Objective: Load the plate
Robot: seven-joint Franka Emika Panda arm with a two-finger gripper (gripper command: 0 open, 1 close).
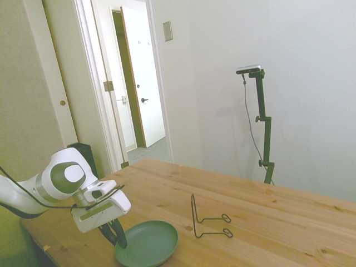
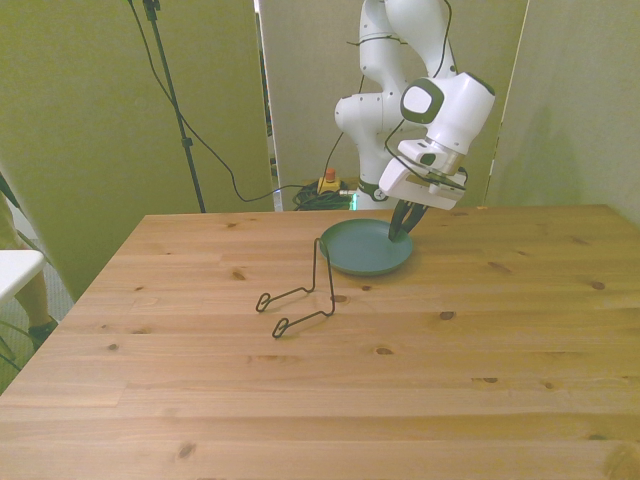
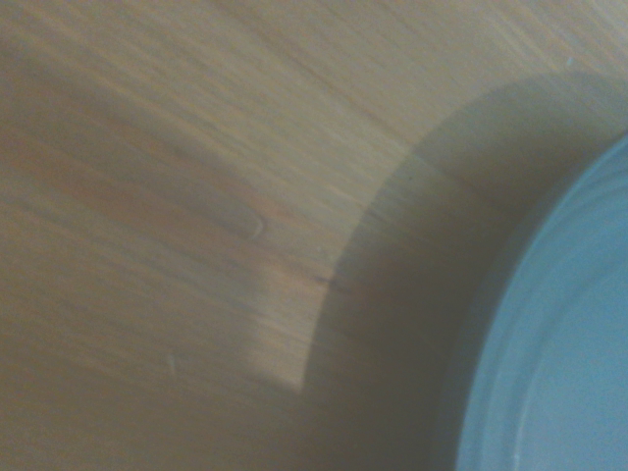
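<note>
1. The plate (image 2: 366,251) lies flat near the table's (image 2: 400,380) edge by the robot base — round, no long axis, hollow facing up.
2. The gripper (image 2: 401,230) — fingers narrowly set at the plate's rim; whether they clamp it, I cannot tell.
3. A black wire stand (image 2: 305,295) stands just beside the plate, toward the table's middle.

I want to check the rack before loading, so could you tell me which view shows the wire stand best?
The front view: the wire stand shows whole, upright loop and both feet. The side view shows it smaller but complete. The wrist view misses it.
</note>
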